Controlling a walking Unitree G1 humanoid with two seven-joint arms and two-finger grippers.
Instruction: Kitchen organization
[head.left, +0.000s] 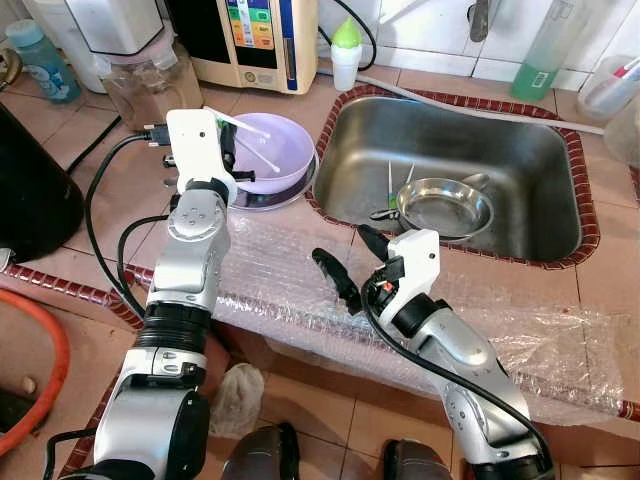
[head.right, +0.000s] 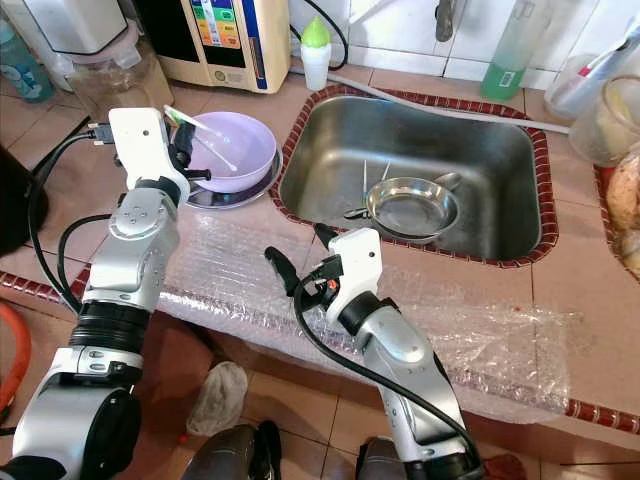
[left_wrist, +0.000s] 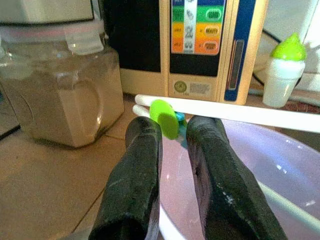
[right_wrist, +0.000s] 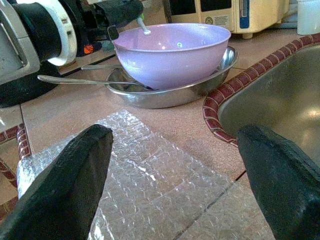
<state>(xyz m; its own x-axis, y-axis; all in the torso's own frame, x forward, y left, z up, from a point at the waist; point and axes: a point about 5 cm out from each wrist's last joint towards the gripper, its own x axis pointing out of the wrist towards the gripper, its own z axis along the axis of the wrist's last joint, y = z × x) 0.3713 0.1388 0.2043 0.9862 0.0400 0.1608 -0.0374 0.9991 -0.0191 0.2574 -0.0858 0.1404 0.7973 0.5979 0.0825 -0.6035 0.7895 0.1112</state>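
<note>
The steel sink sets into the tiled table and holds a steel pan; it is fixed and out of the way. Bubble wrap covers the table's front edge, soft and likely to slide under anything dragged across it. Behind stand a water appliance, a clear lidded canister and a small green-capped bottle, crowding the back. The lilac bowl sits in a shallow steel dish, left of the sink; it looks light, smooth plastic, apt to tip if its rim is pressed. Inside lie thin white sticks, stiff, light and slippery, probably utensil handles. The left end effector hovers over the bowl's rim, fingers nearly together around a small green-tipped piece, best pinched near that end. The right end effector rests over the wrap, fingers wide apart, holding nothing.
</note>
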